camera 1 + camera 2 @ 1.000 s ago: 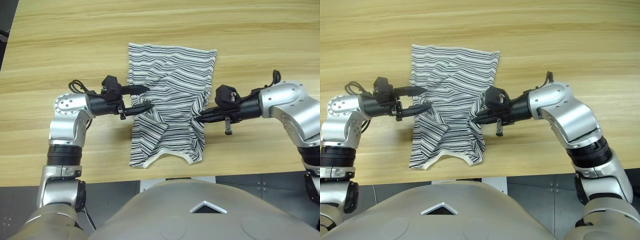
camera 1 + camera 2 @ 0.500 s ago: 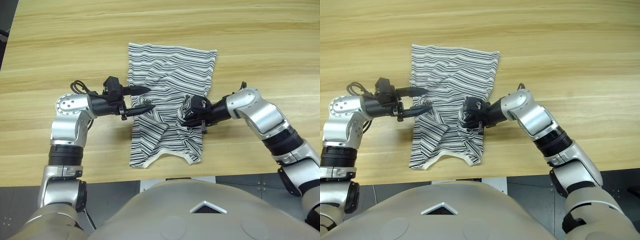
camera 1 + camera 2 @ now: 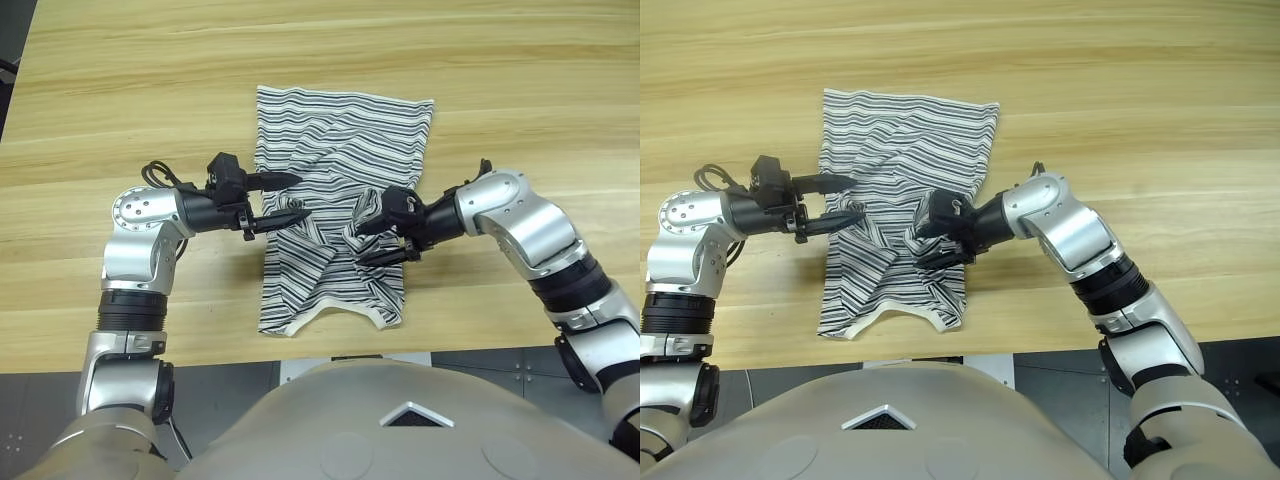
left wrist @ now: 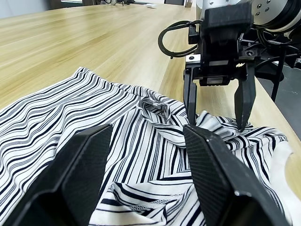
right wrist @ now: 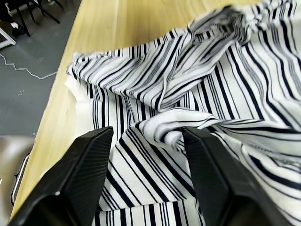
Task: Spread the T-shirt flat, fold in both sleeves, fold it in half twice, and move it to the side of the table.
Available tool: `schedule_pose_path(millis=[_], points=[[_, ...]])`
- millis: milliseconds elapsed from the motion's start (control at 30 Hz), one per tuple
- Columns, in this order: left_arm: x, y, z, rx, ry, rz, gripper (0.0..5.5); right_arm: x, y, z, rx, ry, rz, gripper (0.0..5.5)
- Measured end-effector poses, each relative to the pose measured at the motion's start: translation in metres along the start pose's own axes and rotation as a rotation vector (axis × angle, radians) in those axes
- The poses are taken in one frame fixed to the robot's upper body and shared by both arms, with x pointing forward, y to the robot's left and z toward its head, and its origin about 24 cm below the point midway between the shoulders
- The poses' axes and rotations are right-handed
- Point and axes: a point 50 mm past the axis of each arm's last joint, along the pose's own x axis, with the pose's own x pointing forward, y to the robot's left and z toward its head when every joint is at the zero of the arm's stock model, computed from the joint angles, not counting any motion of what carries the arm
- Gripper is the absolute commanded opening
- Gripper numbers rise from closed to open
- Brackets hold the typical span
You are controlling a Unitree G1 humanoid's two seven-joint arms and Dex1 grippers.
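the table point(image 3: 120, 90) runs out of frame beyond the far hem of the t-shirt point(image 3: 340, 140) and off to its right. the right gripper point(image 3: 360, 245) hides a patch of cloth on the t-shirt's right side. the sleeves are lost among the t-shirt's folds. whether the left gripper point(image 3: 300, 196) touches the t-shirt's left edge cannot be told. both wrist views cut the t-shirt off.

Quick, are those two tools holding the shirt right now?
Left tool: open, holding nothing.
Right tool: open over the T-shirt, gripping nothing.
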Motion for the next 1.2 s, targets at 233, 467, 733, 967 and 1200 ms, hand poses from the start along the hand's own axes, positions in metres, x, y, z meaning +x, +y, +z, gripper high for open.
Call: schedule_pose_path(millis=[233, 467, 733, 967, 1200], points=[[0.0, 0.0, 0.0, -0.002, -0.002, 0.0, 2.82, -0.003, -0.001, 0.002, 0.0, -0.009, -0.02, 4.35], [-0.047, -0.05, -0.003, 0.378, 0.27, 0.077, 3.47, -0.082, 0.04, -0.019, -0.175, -0.161, -0.083, 4.39], [-0.09, -0.08, 0.017, 0.876, 0.61, -0.046, 3.47, -0.08, 0.077, -0.075, -0.49, 0.089, -0.112, 4.39], [-0.097, -0.089, -0.019, 0.973, 0.729, -0.163, 3.47, -0.061, 0.069, -0.085, -0.741, 0.124, -0.149, 4.39], [-0.088, -0.092, -0.034, 1.026, 0.621, -0.148, 3.47, -0.046, 0.068, -0.083, -0.844, 0.044, -0.17, 4.39]])
